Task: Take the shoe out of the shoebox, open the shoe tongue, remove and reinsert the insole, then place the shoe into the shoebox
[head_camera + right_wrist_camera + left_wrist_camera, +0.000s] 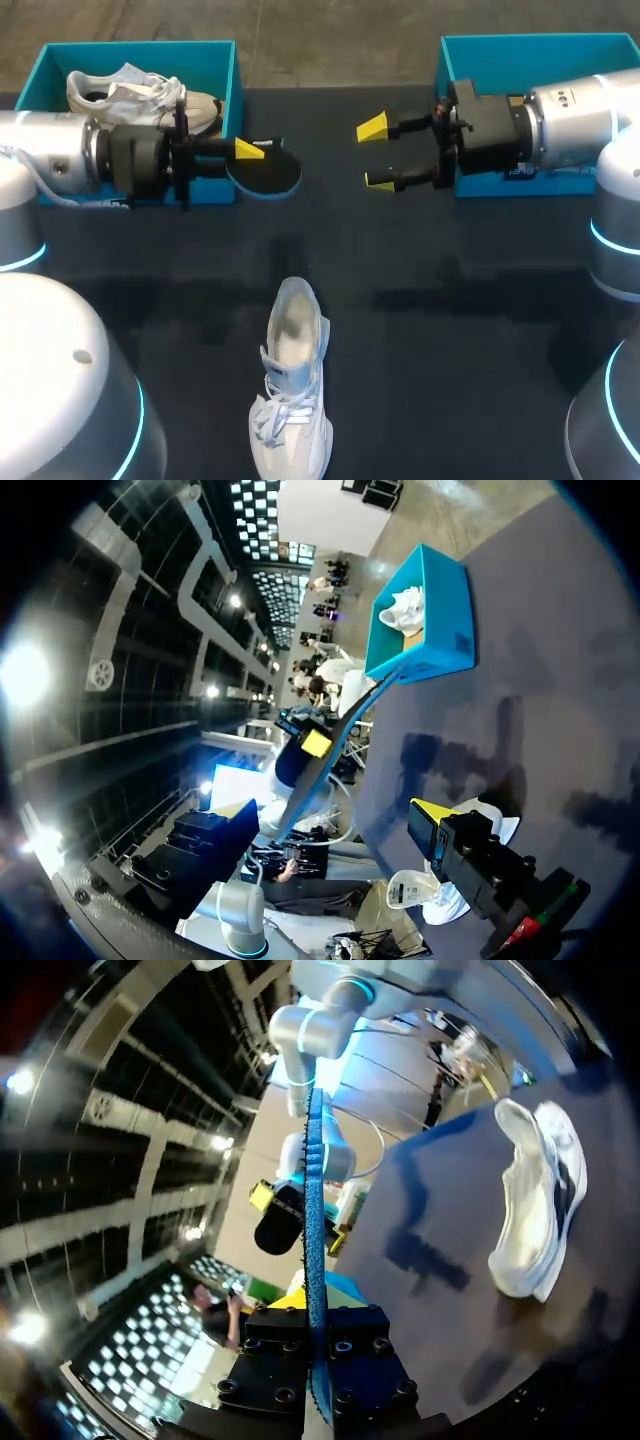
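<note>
— Well, starting big: black table (450, 350), with the left arm (60, 150) in from one side and the right arm (570, 120) from the other, both stretched level over the far half.
— And the boxes?
— Two teal ones at the far edge. Left shoebox (225, 90) behind the left arm, holding a second shoe (130, 90). Right shoebox (540, 55) behind the right arm.
— Whereabouts of the shoe?
— White shoe (290, 400) lying on the table near the front edge, heel toward the boxes, well apart from both.
— Insole?
— Dark insole (268, 172) out of the shoe, up in the air, pinched flat in the left gripper (250, 155); edge-on between the fingers in the left wrist view.
— Other tool?
— Right gripper (377, 154) spread wide, facing the insole, near it but apart.
</note>
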Robot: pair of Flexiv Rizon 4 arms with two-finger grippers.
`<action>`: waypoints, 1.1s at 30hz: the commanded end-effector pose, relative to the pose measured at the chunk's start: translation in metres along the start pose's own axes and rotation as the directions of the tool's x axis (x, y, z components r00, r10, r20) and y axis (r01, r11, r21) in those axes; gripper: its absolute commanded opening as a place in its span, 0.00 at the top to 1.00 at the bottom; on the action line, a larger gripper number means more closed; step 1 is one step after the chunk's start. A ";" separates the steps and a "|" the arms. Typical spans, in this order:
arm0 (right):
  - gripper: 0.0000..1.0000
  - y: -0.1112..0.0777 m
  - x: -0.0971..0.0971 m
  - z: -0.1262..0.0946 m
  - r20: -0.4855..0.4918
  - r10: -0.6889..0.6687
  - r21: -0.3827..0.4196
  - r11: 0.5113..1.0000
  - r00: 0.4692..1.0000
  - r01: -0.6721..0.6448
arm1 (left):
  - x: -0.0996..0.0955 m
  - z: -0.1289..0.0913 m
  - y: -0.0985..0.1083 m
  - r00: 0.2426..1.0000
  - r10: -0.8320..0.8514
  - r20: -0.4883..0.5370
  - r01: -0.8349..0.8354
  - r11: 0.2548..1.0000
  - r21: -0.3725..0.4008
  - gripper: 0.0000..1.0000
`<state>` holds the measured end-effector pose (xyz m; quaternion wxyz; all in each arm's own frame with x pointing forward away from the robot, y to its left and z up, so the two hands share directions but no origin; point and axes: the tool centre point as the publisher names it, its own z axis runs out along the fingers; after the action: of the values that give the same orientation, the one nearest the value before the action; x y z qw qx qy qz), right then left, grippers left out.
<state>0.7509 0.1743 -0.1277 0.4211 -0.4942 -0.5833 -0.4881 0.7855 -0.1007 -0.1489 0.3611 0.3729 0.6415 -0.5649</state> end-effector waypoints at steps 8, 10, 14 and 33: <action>0.00 0.000 0.001 0.001 0.006 0.002 -0.001 1.000 1.000 -0.002 | -0.003 0.000 -0.006 0.960 -0.279 -0.031 0.276 0.958 -0.074 1.00; 0.00 0.000 0.001 0.001 0.006 0.002 -0.001 1.000 1.000 -0.002 | -0.001 0.003 -0.007 0.931 -0.361 -0.050 0.360 0.932 -0.038 1.00; 0.00 0.000 0.001 0.001 0.006 0.002 -0.001 1.000 1.000 -0.002 | 0.000 0.004 -0.009 0.746 -0.650 -0.144 0.665 0.737 0.118 1.00; 0.00 0.000 0.001 0.001 0.006 0.002 -0.001 1.000 1.000 -0.002 | -0.022 -0.020 -0.029 -0.354 -0.577 -0.736 0.825 -0.563 0.044 1.00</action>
<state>0.7509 0.1743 -0.1277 0.4211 -0.4941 -0.5832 -0.4883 0.7617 -0.0830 -0.1105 -0.0193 0.1153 0.6794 -0.7244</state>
